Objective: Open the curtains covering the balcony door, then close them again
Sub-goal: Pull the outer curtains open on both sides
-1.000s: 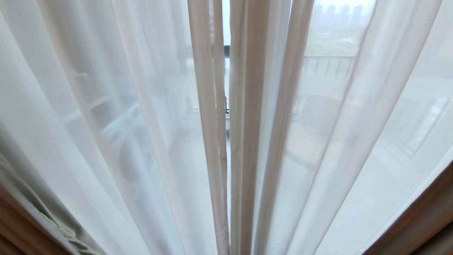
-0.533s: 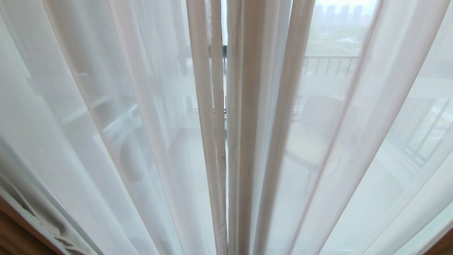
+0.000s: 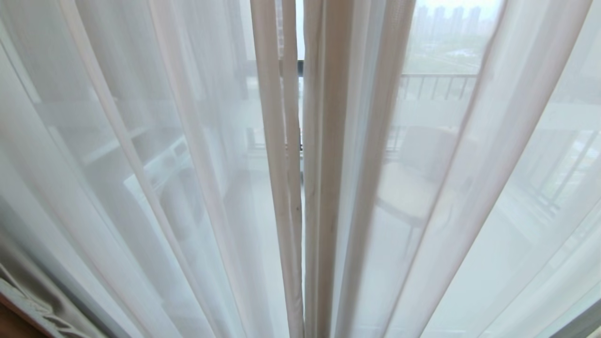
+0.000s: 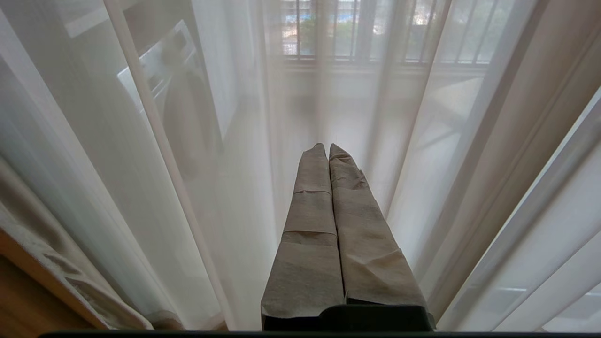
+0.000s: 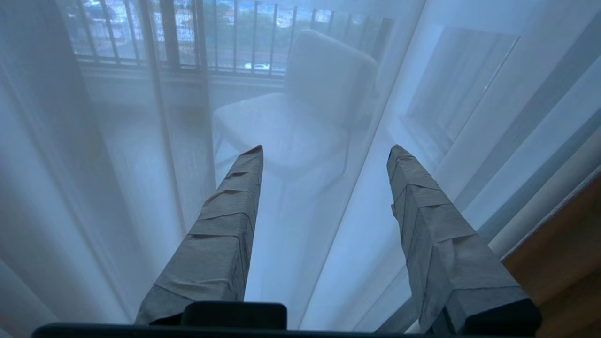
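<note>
Overhead, from the head view, the sheer curtains (image 3: 164,155) are seen drawn across almost the whole width, their two hemmed edges (image 3: 300,188) hanging nearly together at the middle with only a thin slit left between them. Through that slit a dark piece of the balcony door frame (image 3: 300,65) is shown, and through the cloth a railing (image 3: 436,87), a chair (image 3: 418,188) and a washing machine (image 3: 159,183) are dimly made out; no writing or label can be read anywhere. Neither gripper is caught in this view. Compared with the frame a second earlier, less of the brown outer curtain is seen at the lower right corner, where more folds of white cloth are now shown, and more bunched beige drape (image 3: 33,305) is found at the lower left. From the left wrist view, the left gripper (image 4: 327,149) is seen with its taped fingers pressed together on nothing, pointed at the sheer cloth just ahead without clear contact. From the right wrist view, the right gripper (image 5: 324,150) is seen with its fingers (image 5: 220,234) spread apart and empty, the sheer layer close before them and a strip of the brown outer curtain at one side.
</note>
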### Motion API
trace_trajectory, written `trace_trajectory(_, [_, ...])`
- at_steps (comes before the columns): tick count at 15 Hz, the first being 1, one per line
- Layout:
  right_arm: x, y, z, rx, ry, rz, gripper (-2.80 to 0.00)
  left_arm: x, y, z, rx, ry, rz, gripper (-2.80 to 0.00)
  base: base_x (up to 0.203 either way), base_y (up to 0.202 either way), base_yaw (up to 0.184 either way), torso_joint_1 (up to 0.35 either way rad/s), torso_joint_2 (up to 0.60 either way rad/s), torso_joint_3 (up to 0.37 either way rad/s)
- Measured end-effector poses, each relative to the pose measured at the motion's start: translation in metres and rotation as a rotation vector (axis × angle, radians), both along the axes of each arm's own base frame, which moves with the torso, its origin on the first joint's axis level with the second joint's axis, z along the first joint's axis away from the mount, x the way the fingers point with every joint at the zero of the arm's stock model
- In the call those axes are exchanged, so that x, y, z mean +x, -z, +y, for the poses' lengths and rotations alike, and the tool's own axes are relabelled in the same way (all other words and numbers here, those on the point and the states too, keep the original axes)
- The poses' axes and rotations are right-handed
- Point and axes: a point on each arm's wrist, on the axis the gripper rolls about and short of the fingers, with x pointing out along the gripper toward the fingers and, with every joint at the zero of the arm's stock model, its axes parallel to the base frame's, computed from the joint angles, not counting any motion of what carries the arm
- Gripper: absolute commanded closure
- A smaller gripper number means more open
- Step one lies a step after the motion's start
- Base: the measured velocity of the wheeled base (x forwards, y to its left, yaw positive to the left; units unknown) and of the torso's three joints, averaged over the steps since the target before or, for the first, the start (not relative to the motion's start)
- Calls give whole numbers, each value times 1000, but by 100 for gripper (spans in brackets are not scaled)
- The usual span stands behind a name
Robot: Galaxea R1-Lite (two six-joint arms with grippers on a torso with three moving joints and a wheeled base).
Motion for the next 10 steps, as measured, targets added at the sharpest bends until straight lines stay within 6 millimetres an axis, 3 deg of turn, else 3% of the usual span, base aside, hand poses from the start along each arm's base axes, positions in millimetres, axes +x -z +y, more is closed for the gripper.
trace_trajectory(10, [-1, 13, 1, 19, -28, 26, 0, 0, 0, 0, 0, 0, 0, 0, 0, 0, 0, 0, 0, 0])
